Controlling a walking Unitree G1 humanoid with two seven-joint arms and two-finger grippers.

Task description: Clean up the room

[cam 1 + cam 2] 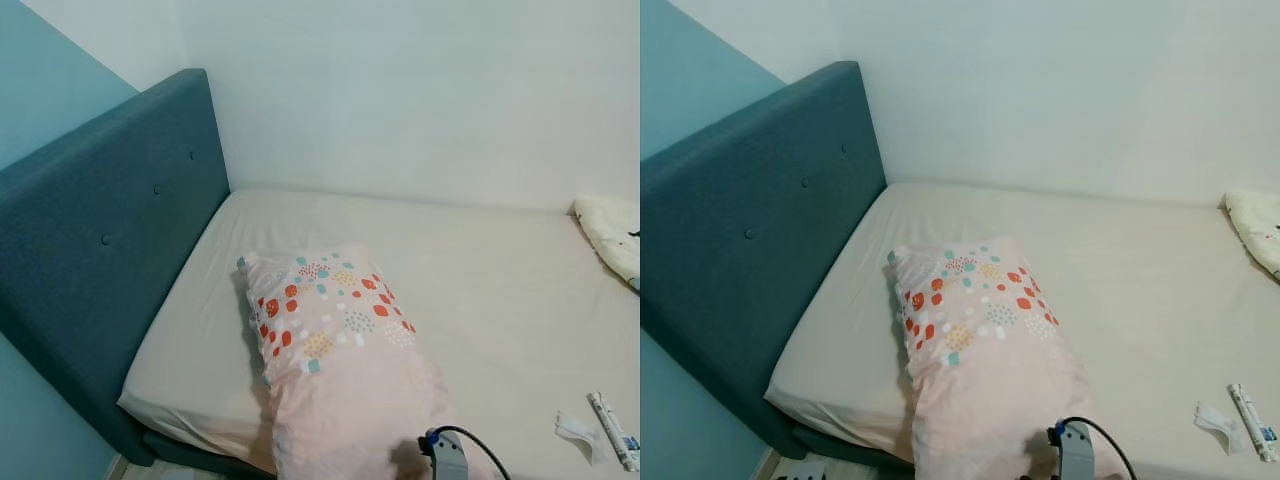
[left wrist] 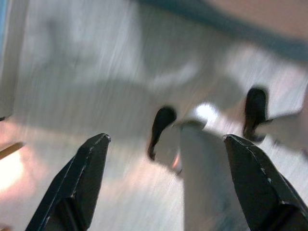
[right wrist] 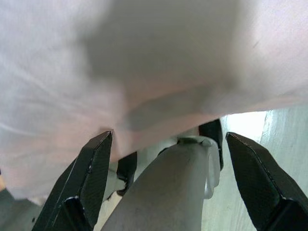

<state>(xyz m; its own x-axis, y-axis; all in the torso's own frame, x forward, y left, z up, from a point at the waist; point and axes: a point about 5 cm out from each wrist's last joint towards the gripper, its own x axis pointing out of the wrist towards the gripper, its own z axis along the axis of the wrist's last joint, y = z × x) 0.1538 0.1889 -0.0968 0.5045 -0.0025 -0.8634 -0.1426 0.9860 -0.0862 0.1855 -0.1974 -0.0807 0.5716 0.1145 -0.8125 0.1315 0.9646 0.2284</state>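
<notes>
A pink pillow [image 1: 335,360] with red, teal and yellow dots lies on the cream bed sheet [image 1: 480,270], its lower end hanging over the bed's near edge. My right arm's wrist [image 1: 448,455] with a black cable sits low against the pillow's near end. In the right wrist view my right gripper [image 3: 169,134] is open, with pink pillow fabric [image 3: 144,57] just beyond its fingertips and nothing held. My left gripper [image 2: 166,138] hangs open over a blurred pale floor [image 2: 86,72].
A teal padded headboard [image 1: 110,240] rises on the left and white walls stand behind. On the sheet at the right lie a crumpled tissue [image 1: 577,428], a white tube [image 1: 613,430] and a white bundle of cloth [image 1: 612,232].
</notes>
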